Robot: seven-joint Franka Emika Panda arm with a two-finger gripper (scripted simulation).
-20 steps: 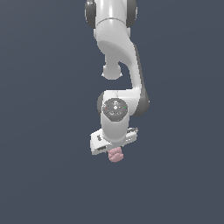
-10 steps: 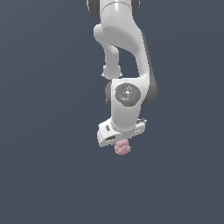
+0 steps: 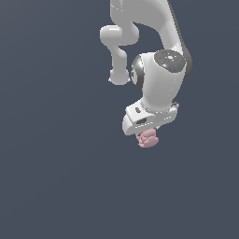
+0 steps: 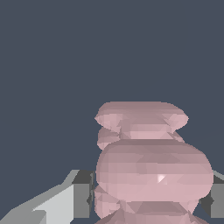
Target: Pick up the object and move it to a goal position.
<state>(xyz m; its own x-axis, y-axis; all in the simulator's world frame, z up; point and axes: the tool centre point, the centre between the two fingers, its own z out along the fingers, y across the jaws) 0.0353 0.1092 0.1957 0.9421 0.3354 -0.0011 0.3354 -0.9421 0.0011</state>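
Note:
The object [image 3: 148, 138] is a small pale-pink knobbly lump that hangs just under my white gripper [image 3: 147, 133] in the exterior view. In the wrist view the object [image 4: 151, 168] fills the space between the two fingers [image 4: 78, 194], which press on it from both sides. The gripper is shut on the object and holds it in the air. The fingertips are hidden behind the hand in the exterior view.
Only a plain dark grey-blue background shows around the arm [image 3: 158, 70]. No table edge, container or goal marker is in view.
The arm has moved toward the exterior view's right and upward with the object in its grip; the wrist has turned.

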